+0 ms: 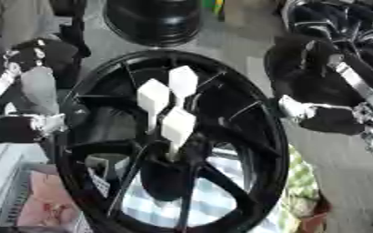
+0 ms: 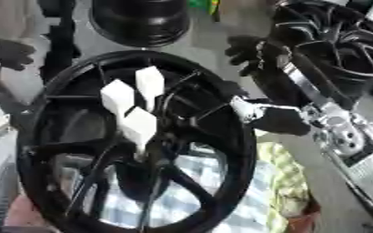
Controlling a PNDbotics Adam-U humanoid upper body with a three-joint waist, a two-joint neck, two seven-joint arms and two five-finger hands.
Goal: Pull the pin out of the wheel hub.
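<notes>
A large black spoked wheel [image 1: 261, 113] lies in the middle of both views. Three white pins rise from its hub [image 1: 173, 154]: one at the back [image 1: 183, 82], one to its left [image 1: 152, 98] and one nearest me [image 1: 178, 127]. My right hand [image 2: 252, 51] hovers off the wheel's upper right rim, fingers relaxed and holding nothing, well apart from the pins. My left hand [image 1: 52, 53] shows as a dark blurred shape beyond the wheel's upper left rim, also away from the pins.
A second black rim [image 1: 151, 20] stands behind the wheel, and a third [image 2: 341, 43] lies at the upper right. A blue-and-white checked cloth [image 2: 198, 191] lies under the wheel, with a green checked cloth [image 2: 284, 177] to its right. A pink object [image 1: 46, 202] sits at the lower left.
</notes>
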